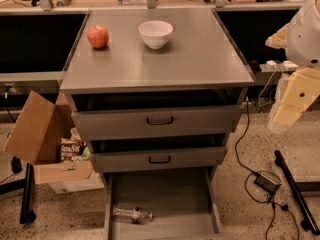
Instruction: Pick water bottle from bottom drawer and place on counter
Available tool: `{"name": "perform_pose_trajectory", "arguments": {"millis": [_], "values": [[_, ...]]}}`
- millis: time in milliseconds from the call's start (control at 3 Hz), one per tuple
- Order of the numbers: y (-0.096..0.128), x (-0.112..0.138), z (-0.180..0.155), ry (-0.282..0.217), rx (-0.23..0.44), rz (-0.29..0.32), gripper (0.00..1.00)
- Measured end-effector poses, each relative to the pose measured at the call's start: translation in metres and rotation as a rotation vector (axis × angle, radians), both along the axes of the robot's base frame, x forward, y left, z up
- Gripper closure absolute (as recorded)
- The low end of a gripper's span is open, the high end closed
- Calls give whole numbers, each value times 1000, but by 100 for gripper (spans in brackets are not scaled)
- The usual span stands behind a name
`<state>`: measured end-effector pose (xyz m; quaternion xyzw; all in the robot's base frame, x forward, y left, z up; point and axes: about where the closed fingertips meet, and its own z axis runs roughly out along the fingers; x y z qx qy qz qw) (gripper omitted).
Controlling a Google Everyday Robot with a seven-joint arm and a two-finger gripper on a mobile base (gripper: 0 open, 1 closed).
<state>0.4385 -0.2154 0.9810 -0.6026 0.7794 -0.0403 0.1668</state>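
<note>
The water bottle [131, 214], small, clear and ribbed, lies on its side on the floor of the bottom drawer [170, 194], near its front left. That drawer is pulled out at the foot of the cabinet. The counter [165, 64] is the grey metal cabinet top above. My gripper [289, 113] hangs at the far right edge of the view, beside the cabinet higher than the counter top, well away from the bottle and holding nothing I can see.
A red apple [98, 36] and a white bowl [155, 33] stand on the back of the counter. Two grey drawers with black handles [160, 120] stick out slightly. An open cardboard box [40, 134] sits left; cables and a power brick [266, 182] lie right.
</note>
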Motion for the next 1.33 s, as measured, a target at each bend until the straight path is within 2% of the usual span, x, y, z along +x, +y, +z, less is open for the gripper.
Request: {"name": "perform_pose_trajectory", "arguments": {"millis": [667,1000,1333], "values": [[7,3,-5,13,20,-3,0],[37,-3,-27,20,64,-11,0],[67,-15,-84,44,125,-12,0]]}}
